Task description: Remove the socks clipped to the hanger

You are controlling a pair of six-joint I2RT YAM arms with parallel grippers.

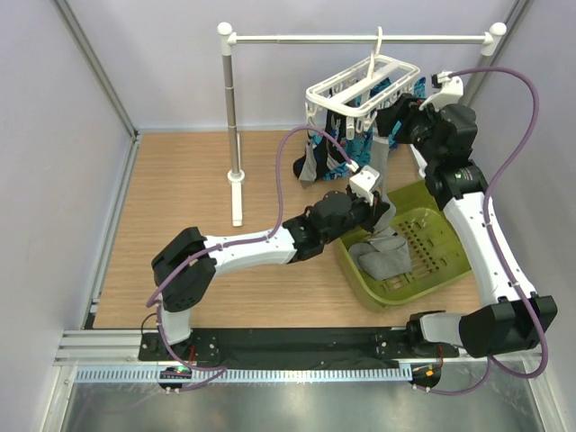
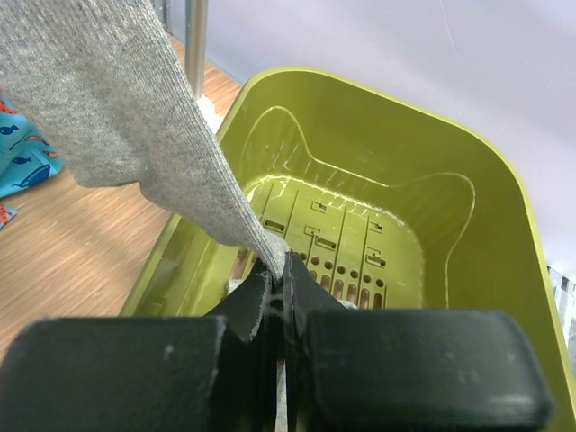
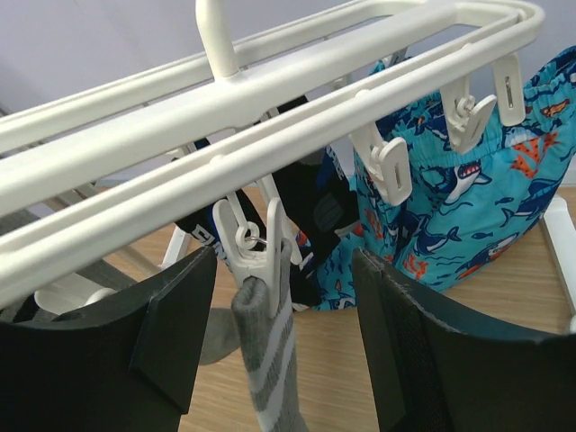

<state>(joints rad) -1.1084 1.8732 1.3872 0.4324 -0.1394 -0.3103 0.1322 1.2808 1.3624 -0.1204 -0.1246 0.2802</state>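
Grey sock in left gripper

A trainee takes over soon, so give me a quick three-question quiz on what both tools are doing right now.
1. True or false: the left tool is shut on a plain grey knitted sock above the olive-green plastic basket.
2. What sits between the fingers of the open right tool? A) a white plastic clip peg holding a grey striped sock; B) a black glove; C) nothing.
3. Fill in: the white plastic rectangular hanger hangs from the white metal ____.
Key: 1 true; 2 A; 3 rail.
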